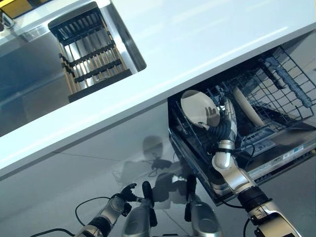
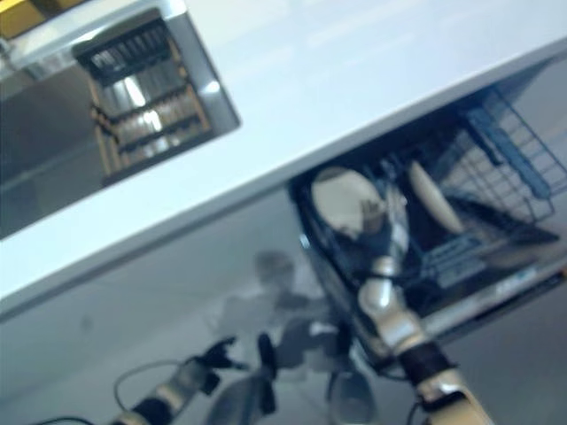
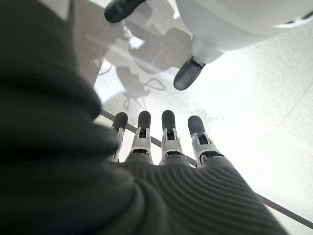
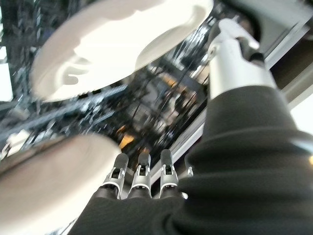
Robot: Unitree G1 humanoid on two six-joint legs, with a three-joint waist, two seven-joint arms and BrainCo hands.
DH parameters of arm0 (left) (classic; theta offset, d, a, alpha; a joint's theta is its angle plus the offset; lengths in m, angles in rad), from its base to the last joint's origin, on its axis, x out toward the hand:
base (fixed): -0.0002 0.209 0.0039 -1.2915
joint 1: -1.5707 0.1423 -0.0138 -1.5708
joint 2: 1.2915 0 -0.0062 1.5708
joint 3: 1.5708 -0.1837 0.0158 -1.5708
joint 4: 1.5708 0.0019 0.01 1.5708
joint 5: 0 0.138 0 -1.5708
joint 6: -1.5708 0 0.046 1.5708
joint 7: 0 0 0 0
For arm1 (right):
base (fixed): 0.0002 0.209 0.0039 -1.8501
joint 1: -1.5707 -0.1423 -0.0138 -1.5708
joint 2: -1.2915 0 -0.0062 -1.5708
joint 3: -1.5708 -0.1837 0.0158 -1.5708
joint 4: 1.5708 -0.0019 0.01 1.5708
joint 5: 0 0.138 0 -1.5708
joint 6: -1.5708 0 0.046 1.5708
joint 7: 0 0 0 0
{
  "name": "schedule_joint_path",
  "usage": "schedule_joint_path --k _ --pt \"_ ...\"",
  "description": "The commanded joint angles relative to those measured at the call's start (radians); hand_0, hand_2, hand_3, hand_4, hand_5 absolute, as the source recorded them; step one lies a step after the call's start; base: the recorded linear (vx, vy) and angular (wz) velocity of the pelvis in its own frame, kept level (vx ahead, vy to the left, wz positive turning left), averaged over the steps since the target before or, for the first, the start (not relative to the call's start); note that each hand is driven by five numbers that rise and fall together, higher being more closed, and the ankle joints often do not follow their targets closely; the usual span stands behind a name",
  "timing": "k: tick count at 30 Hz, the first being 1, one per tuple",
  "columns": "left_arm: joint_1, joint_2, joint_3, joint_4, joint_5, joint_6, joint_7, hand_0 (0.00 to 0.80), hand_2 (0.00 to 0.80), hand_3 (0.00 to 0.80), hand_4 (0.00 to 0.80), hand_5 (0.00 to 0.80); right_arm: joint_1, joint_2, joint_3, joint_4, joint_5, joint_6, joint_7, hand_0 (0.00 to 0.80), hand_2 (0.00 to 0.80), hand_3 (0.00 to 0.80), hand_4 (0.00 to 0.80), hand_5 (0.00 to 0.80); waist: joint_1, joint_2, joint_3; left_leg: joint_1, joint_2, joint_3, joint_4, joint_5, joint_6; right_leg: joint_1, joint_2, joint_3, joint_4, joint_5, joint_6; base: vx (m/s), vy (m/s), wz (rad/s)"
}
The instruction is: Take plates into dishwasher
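Observation:
A white plate (image 1: pixel 195 106) stands on edge in the pulled-out dishwasher rack (image 1: pixel 291 84) under the counter. My right hand (image 1: pixel 226 121) reaches into the rack just right of this plate, its fingers (image 4: pixel 142 171) straight and its thumb (image 4: pixel 230 54) apart; it curls round nothing. In the right wrist view one plate (image 4: pixel 122 39) is near the thumb and a second pale plate (image 4: pixel 44 181) lies by the fingers. Another plate (image 1: pixel 248 107) stands further right in the rack. My left hand (image 1: pixel 123 195) hangs low over the floor, with its fingers (image 3: pixel 166 137) straight and empty.
A white countertop (image 1: pixel 197 44) runs across above the dishwasher. A steel sink (image 1: pixel 29 74) at the left holds a dark slatted drainer rack (image 1: pixel 89 54). The dishwasher door (image 1: pixel 286 155) lies open below the rack.

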Motion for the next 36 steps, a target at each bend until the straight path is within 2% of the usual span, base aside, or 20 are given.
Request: schedule_joint_path --k 1,10,21,25,28,36 --pt "-0.011 0.024 0.016 0.022 0.002 -0.007 0.004 0.0 0.0 0.0 0.0 0.0 -0.001 -0.027 -0.027 -0.132 -0.017 -0.073 -0.023 0.0 0.0 0.0 0.0 0.0 -0.012 -0.053 -0.028 0.02 -0.051 0.044 -0.001 -0.062 0.031 0.008 0.005 0.0 0.068 -0.084 0.033 -0.004 -0.012 -0.09" --pt "0.002 0.029 0.049 0.024 0.009 -0.009 0.016 0.0 0.0 0.0 0.0 0.0 0.085 -0.054 -0.124 -0.244 0.054 -0.157 -0.061 0.0 0.0 0.0 0.0 0.0 -0.031 -0.067 -0.028 0.037 -0.04 0.055 -0.001 -0.067 0.035 0.007 0.01 0.013 0.094 -0.101 0.031 -0.001 -0.007 -0.05" --pt "0.009 0.041 0.074 0.025 -0.003 -0.003 0.012 0.0 0.0 0.0 0.0 0.0 0.208 -0.018 -0.311 -0.272 0.21 -0.303 -0.209 0.0 0.0 0.0 0.0 0.0 -0.087 -0.06 -0.034 0.054 -0.041 0.094 0.009 -0.083 0.041 -0.006 0.006 0.043 0.123 -0.115 0.037 0.0 0.02 -0.07" --pt "0.004 0.041 0.073 0.027 -0.018 0.001 0.012 0.0 0.0 0.0 0.0 0.0 0.232 0.016 -0.368 -0.194 0.386 -0.352 -0.193 0.0 0.0 0.0 0.0 0.0 -0.11 -0.051 -0.039 0.061 -0.043 0.115 0.009 -0.085 0.04 -0.007 0.003 0.052 0.12 -0.114 0.039 -0.001 0.047 -0.13" --pt "0.001 0.046 0.065 0.027 -0.033 0.001 0.013 0.0 0.0 0.0 0.0 0.0 0.242 0.044 -0.418 -0.112 0.564 -0.401 -0.132 0.0 0.0 0.0 0.0 0.0 -0.121 -0.042 -0.041 0.062 -0.045 0.127 0.009 -0.085 0.037 -0.008 0.002 0.06 0.114 -0.11 0.04 -0.013 0.028 -0.13" --pt "-0.022 0.055 0.03 0.044 -0.056 -0.008 0.007 0.0 0.0 0.0 0.0 0.0 0.215 0.068 -0.518 0.145 0.89 -0.454 -0.069 0.0 0.0 0.0 0.0 0.0 -0.124 -0.013 -0.047 0.057 -0.051 0.133 0.004 -0.078 0.031 -0.011 0.003 0.07 0.098 -0.098 0.035 -0.014 -0.002 -0.05"
